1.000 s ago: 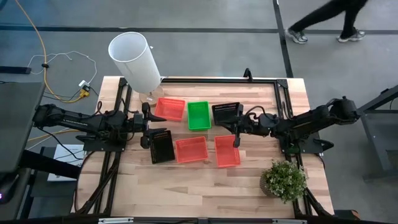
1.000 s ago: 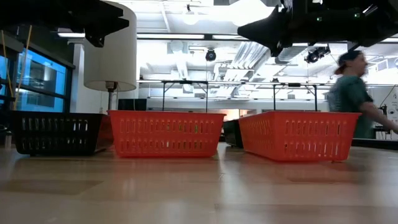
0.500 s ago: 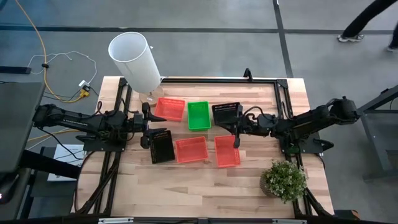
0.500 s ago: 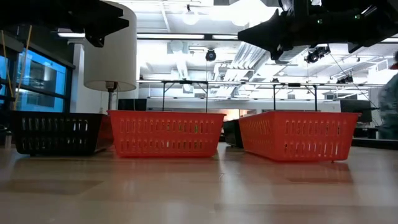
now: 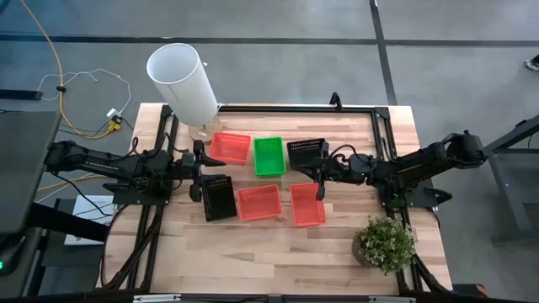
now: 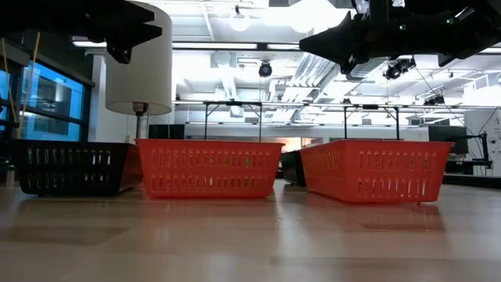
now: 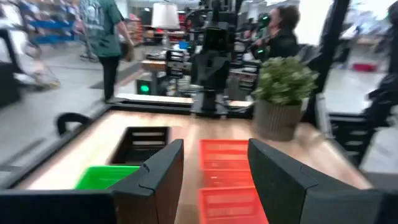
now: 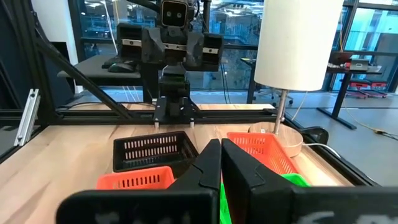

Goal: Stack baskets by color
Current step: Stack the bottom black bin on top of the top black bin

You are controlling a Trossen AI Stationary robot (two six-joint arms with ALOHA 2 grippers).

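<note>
Six baskets rest flat on the wooden table. The far row holds a red basket [image 5: 230, 147], a green one [image 5: 269, 156] and a black one [image 5: 306, 152]. The near row holds a black basket [image 5: 219, 199] and two red ones [image 5: 259, 202] [image 5: 307, 204]. My left gripper [image 5: 205, 172] hovers level above the table's left side, by the near black basket's far end; it is open and holds nothing [image 7: 214, 180]. My right gripper [image 5: 317, 178] hovers level over the gap between the far black and near right red baskets; it is shut on nothing [image 8: 219, 168].
A tall white cylinder [image 5: 184, 82] stands at the far left corner. A potted plant [image 5: 385, 242] stands at the near right corner. A black frame rail [image 5: 278, 108] runs along the far edge. Bare wood lies along the near edge. People stand beyond the table in the left wrist view.
Neither arm nor any basket has moved. A person walking past the table's far side has gone out of the low view and almost out of the high view.
</note>
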